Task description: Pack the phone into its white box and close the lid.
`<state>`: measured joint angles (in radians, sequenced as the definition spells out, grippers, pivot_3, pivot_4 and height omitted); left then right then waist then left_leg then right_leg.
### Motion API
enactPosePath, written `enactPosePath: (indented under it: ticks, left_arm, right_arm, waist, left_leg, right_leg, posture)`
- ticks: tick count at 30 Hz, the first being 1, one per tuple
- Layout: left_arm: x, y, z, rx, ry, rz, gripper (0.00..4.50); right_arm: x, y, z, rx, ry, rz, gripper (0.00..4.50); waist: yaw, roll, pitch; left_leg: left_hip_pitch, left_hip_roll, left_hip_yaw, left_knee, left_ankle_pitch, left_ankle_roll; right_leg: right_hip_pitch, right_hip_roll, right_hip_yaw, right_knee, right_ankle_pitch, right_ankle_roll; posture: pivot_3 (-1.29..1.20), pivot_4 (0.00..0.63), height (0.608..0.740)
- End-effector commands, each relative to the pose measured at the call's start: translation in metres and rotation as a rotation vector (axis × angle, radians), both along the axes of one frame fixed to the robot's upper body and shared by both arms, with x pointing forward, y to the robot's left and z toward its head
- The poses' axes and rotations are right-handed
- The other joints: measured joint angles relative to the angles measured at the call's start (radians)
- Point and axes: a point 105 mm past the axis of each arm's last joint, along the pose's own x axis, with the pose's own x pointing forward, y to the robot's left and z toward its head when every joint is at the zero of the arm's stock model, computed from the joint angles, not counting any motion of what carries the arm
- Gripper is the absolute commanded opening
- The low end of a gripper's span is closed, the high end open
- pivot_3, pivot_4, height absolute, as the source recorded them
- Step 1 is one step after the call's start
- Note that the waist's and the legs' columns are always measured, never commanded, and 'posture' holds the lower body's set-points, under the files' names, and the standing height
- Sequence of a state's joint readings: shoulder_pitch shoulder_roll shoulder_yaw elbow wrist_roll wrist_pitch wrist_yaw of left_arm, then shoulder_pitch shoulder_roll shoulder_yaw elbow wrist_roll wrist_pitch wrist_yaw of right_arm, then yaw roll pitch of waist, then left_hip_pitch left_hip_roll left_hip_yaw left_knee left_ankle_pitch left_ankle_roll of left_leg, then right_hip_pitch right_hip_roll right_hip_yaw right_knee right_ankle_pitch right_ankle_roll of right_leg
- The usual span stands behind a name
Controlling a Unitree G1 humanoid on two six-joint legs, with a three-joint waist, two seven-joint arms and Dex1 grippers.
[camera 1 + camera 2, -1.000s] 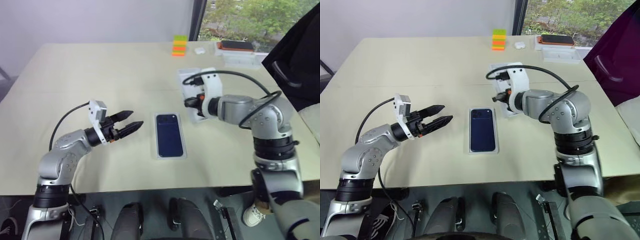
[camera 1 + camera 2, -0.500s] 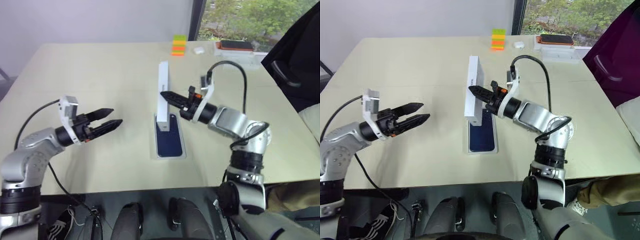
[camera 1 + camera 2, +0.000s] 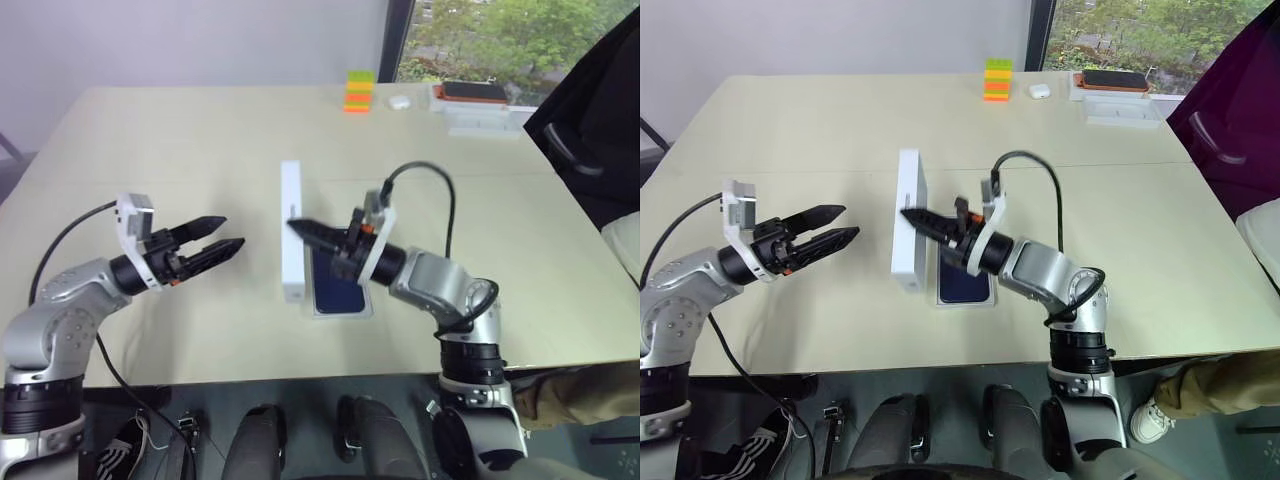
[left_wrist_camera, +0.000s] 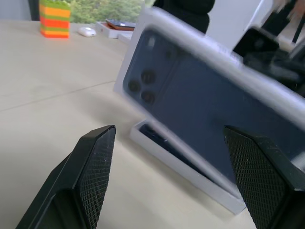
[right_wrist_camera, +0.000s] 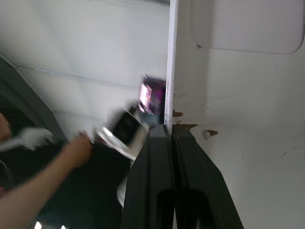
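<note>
Black fingers of the left gripper (image 3: 218,240) stand spread and grasp nothing, hovering above the table (image 3: 150,150) well to the left of the packing, pointing level toward the middle. Next comes the lid (image 3: 291,232), held up in the air on edge, above and just left of the white box (image 3: 340,311) with its long axis running away from the robot, roughly parallel to the box; the left wrist view shows its printed dark-blue phone picture facing the left arm, so its open white side faces right, toward the box. The right gripper (image 3: 300,228) is clamped shut on the lid's upper edge, reaching in from the right across the box, and the right wrist view confirms the pinch on a thin white wall. Beneath that arm the phone (image 3: 335,285) lies flat in the white box, dark face up, its long axis also running away from the robot. By my reading the phone is packed and the coming move turns on the lid tipping rightward, open side down, onto the box beside it; the right arm is plainly nearer, already holding it. The table is pale beige and bare around the work; far back sit a striped block stack (image 3: 359,90), a small white item and a tray by the window (image 3: 500,35), with a dark chair at the right edge.
</note>
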<state>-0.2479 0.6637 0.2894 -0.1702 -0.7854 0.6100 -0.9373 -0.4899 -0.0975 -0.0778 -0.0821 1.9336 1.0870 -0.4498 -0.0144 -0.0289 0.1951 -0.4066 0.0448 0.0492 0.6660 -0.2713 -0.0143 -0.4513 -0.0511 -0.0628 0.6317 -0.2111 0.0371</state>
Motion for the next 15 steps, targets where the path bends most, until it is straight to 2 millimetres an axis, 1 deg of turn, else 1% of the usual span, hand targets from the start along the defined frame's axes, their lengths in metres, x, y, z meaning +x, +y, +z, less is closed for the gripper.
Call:
enactPosePath:
  ticks: [1,5,10,11,14,15]
  left_arm:
    - [-0.003,-0.004,0.009,0.015,-0.059,-0.005,3.81]
    - [-0.004,-0.006,0.006,0.018,-0.055,-0.008,3.81]
    - [-0.005,-0.008,0.0,0.022,-0.047,-0.01,3.81]
    - [-0.005,-0.009,-0.002,0.025,-0.045,-0.011,3.81]
    - [-0.002,-0.011,-0.007,0.029,-0.043,0.001,3.81]
    - [-0.002,-0.012,-0.008,0.028,-0.042,-0.001,3.81]
  right_arm:
    - [-0.005,0.004,-0.004,0.013,-0.012,0.038,0.03]
    - [-0.002,0.009,-0.004,0.028,-0.013,0.034,0.03]
    - [0.009,0.011,-0.013,0.005,-0.006,-0.006,0.03]
    - [0.01,0.012,-0.014,0.003,-0.001,-0.009,0.03]
    - [0.013,0.012,-0.028,-0.05,0.009,-0.019,0.03]
    - [0.014,0.012,-0.03,-0.045,0.015,-0.022,0.03]
  waist:
    - [-0.001,0.0,0.0]
    - [-0.002,0.0,0.0]
    - [0.001,0.0,0.0]
    - [0.001,0.0,0.0]
    - [0.001,0.0,0.0]
    - [0.001,0.0,0.0]
  left_leg:
    - [0.0,0.0,0.0,0.0,0.0,0.0]
    - [0.001,0.003,0.0,0.0,0.0,0.0]
    - [0.001,0.003,0.0,0.0,0.0,0.0]
    - [0.001,0.003,0.0,0.0,0.0,0.0]
    - [0.0,0.003,0.001,0.0,0.0,0.0]
    - [0.0,0.003,0.001,0.0,0.0,0.0]
  right_leg:
    - [0.0,0.0,0.0,0.0,0.0,0.0]
    - [0.0,0.004,0.0,0.0,0.001,-0.002]
    - [-0.001,0.005,0.0,0.0,0.001,-0.002]
    - [-0.001,0.005,0.0,0.0,0.001,-0.002]
    - [-0.001,0.005,0.0,0.0,0.001,-0.002]
    - [-0.001,0.005,0.0,0.0,0.001,-0.002]
  posture:
    - [0.0,0.15,0.74]
    - [0.0,0.15,0.74]
    - [0.0,0.15,0.74]
    - [0.0,0.15,0.74]
    - [0.0,0.15,0.74]
    - [0.0,0.15,0.74]
